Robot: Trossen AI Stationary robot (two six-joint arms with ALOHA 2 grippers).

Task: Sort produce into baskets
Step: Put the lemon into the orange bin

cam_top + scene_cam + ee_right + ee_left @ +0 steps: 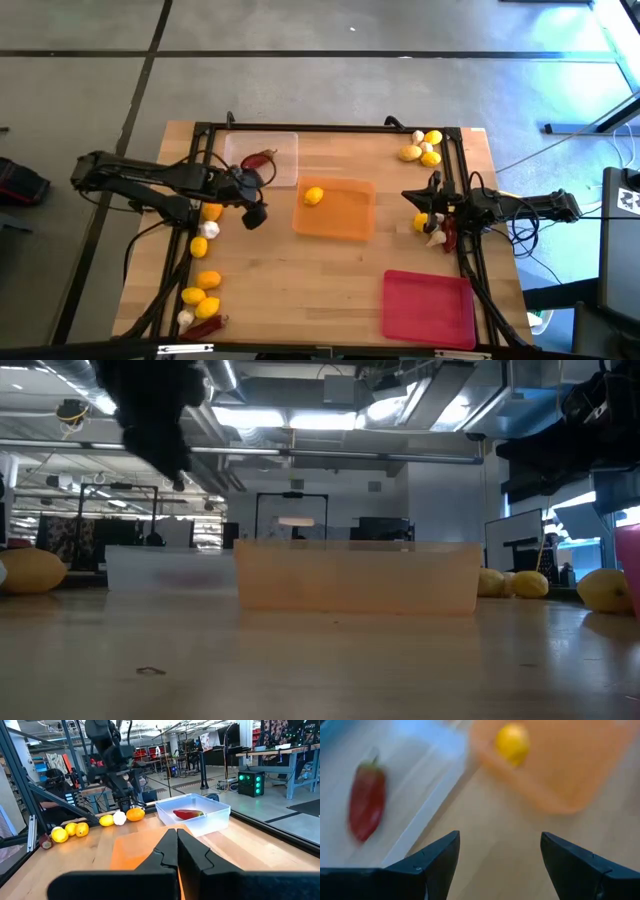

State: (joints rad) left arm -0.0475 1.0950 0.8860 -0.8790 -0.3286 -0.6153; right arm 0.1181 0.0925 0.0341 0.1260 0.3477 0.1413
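A clear basket at the far left holds one dark red chili pepper. The orange basket in the middle holds a lemon. The red-pink basket lies at the near right. My left gripper hangs open above the bare wood between the clear and orange baskets, with nothing between its fingers. My right gripper is shut and level at the right edge, over a lemon, a garlic bulb and a chili. More produce lies along the left edge and at the far right corner.
A black frame runs around the table's far, left and right sides. Bare wood lies between the orange and red-pink baskets and along the near middle.
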